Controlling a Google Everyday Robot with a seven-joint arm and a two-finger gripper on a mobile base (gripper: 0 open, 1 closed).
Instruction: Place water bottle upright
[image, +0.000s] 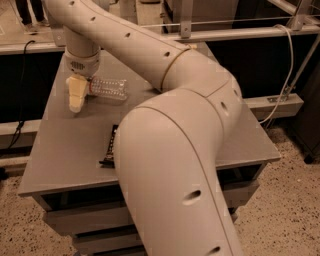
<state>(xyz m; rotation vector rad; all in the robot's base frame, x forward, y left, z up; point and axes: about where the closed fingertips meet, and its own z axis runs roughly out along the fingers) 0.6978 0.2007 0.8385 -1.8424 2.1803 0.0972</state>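
The water bottle (109, 89) is a clear ribbed plastic bottle lying on its side at the far left of the grey table (65, 150). Its neck end points left and is covered by my gripper. My gripper (76, 96) hangs from the cream arm and sits low over the table at the bottle's neck end, touching or very close to it. The cap and label band are hidden behind the gripper.
A black snack bar (109, 148) lies on the table nearer the front, half hidden by my arm. The big cream arm (170, 150) covers the middle and right of the table. A railing (240, 32) runs behind the table; drawers sit under it.
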